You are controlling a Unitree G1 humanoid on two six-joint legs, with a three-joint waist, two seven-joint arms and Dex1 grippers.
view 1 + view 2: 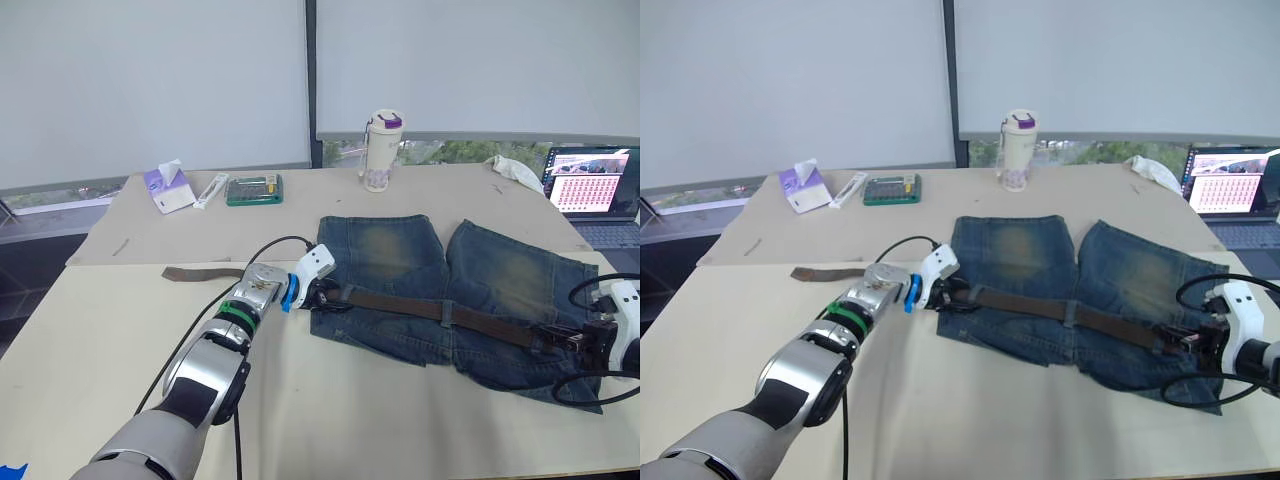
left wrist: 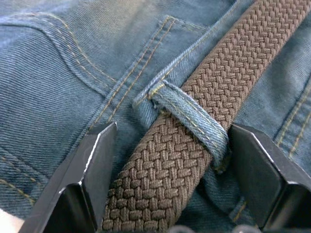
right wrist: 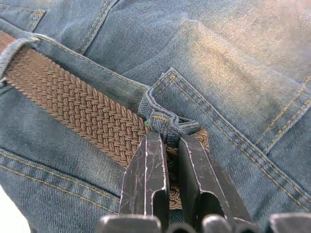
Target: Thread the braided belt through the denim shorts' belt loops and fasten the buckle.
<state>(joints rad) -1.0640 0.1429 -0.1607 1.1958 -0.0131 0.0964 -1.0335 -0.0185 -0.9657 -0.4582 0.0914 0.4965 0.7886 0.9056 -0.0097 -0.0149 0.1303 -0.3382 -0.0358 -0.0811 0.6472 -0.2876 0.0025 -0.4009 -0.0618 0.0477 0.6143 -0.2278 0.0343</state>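
Mid-threading: braided belt (image 1: pixel 430 308) lying along denim shorts (image 1: pixel 470 290) waistband at tabletop (image 1: pixel 330 420) centre. Left tool (image 2: pixel 170 160) spread wide, straddling belt at a belt loop (image 2: pixel 192 121), nine o'clock end. Right tool (image 3: pixel 167 165) narrowly pinched at three o'clock loop. Next, probably: feed belt onward, then buckle.

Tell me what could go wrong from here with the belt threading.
1. The right gripper, its fingers nearly shut at a bunched blue denim belt loop, may pinch the loop rather than the dark-brown braided belt.
2. The left gripper, fingers open astride the belt, could drag the faded blue denim shorts when pulling.
3. The belt's loose tail may snag.
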